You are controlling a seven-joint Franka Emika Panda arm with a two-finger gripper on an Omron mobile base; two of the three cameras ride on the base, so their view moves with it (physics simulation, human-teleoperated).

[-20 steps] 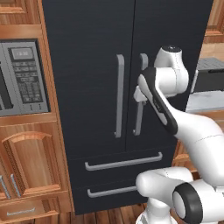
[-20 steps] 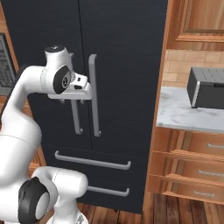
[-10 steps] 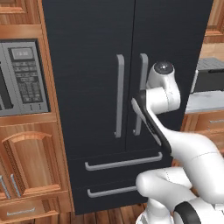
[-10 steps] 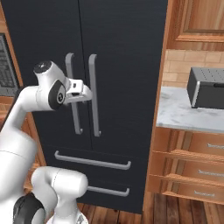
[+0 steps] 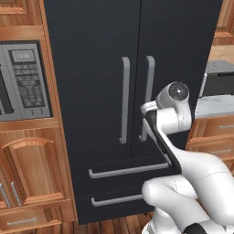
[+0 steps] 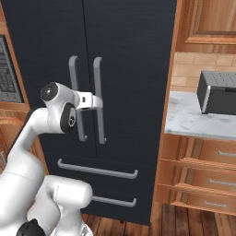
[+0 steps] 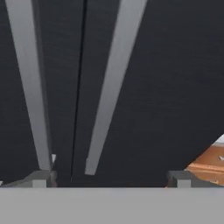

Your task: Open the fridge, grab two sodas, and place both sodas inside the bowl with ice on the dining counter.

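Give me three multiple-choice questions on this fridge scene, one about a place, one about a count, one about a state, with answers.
1. What sits left of the fridge?
A. microwave
B. sink
C. window

2. How many vertical bar handles are on the upper doors?
A. one
B. two
C. four

3. The fridge doors are:
A. both closed
B. one ajar
C. both open

Answers:
1 A: the microwave is built into the wooden cabinets there.
2 B: a left handle and a right handle flank the centre seam.
3 A: both doors lie flush, while the gripper, fingers spread, faces the right handle.
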